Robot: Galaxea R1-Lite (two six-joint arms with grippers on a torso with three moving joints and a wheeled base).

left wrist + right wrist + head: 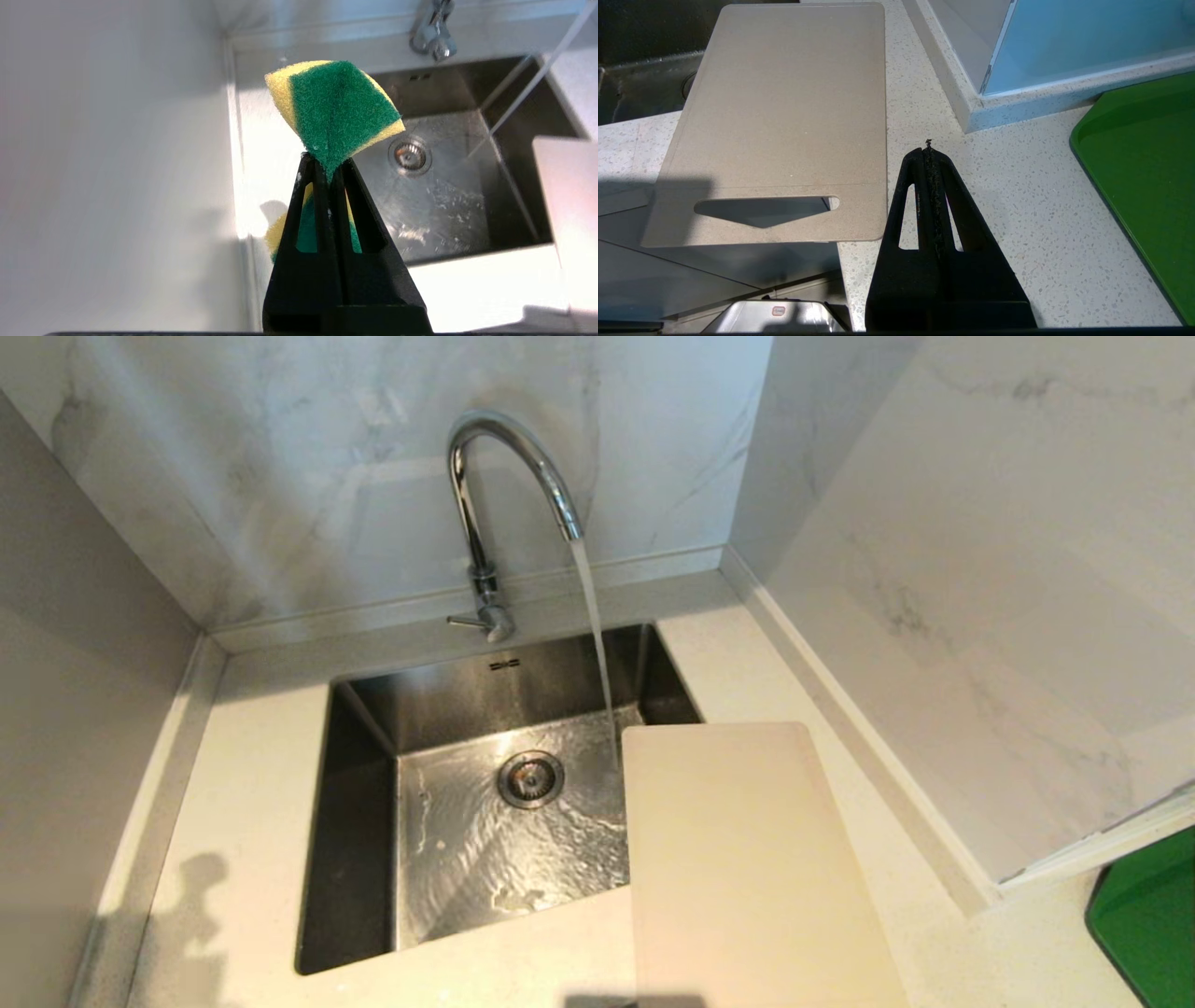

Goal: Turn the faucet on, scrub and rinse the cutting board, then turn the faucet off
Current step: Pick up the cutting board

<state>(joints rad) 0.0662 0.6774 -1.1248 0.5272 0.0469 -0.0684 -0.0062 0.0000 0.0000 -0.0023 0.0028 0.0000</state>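
Beside the sink, the stiff, slick-looking cutting board likely grips best by its slot; left gripper pinches a sponge, right gripper closed empty.

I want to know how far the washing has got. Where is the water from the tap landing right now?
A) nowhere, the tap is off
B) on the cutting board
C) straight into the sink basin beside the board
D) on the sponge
C: the stream from the faucet falls into the sink just past the edge of the cutting board, while the sponge is pinched in the left gripper off to the side.
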